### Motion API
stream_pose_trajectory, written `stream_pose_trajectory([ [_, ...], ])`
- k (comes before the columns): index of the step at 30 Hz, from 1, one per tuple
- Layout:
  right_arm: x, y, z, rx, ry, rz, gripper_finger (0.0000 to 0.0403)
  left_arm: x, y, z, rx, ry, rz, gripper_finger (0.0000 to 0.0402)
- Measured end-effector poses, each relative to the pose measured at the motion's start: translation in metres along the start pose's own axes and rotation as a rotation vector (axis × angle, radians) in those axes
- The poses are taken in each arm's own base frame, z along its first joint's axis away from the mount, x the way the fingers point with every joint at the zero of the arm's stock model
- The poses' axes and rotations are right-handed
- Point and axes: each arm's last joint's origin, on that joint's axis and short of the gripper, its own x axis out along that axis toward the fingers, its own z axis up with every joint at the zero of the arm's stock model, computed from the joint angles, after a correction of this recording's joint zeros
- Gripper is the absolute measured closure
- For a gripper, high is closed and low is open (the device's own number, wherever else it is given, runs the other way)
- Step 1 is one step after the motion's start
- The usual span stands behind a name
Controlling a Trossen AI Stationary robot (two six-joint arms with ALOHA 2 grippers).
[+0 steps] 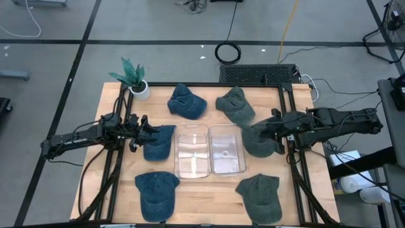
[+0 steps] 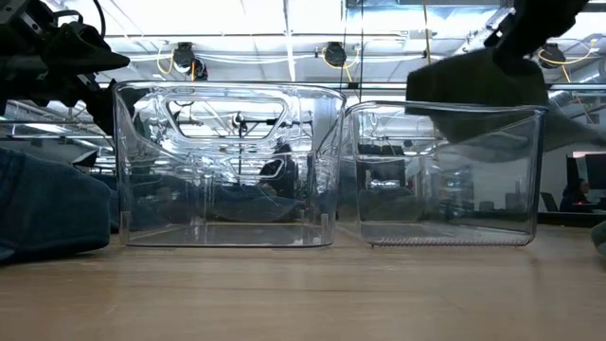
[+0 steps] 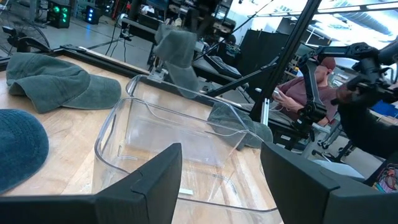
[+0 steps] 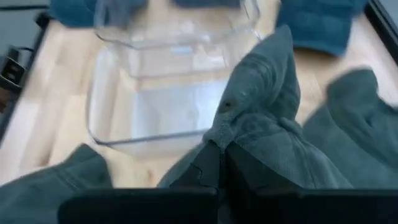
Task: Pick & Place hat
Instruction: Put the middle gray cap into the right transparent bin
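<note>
My right gripper (image 4: 221, 155) is shut on a dark green hat (image 4: 267, 118), raised just past the right clear bin's (image 1: 226, 149) right side; the low view shows that hat (image 2: 478, 80) at the height of the bin's rim. My left gripper (image 1: 135, 134) stands open and level at the left edge of a blue hat (image 1: 158, 141) that lies on the table beside the left clear bin (image 1: 192, 151). Its open fingers (image 3: 155, 180) face that bin. My right gripper pinches a bunched fold of the green hat's cloth (image 4: 229, 134) between its two fingers, which slant down from the table's right side. The hat hangs crumpled around and below the fingertips, lifted off the table; which part of the hat the fold is cannot be told.
Two more blue hats lie on the left half, one at the far middle (image 1: 186, 101) and one at the near edge (image 1: 155, 195). Two green hats lie on the right half (image 1: 235, 104) (image 1: 259, 196). A potted plant (image 1: 135, 79) stands in the far left corner.
</note>
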Motion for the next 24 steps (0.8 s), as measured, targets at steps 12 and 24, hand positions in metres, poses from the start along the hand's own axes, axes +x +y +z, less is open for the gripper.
stream_pose_trajectory([
  [12,-0.004,0.020,0.016,-0.075,-0.192,0.132,0.0403,0.000,0.000,0.000,0.000,0.000,0.000,0.0174],
  [24,0.015,0.046,0.041,-0.120,-0.350,0.201,0.0403,0.000,0.000,0.000,0.000,0.000,0.000,0.0174],
])
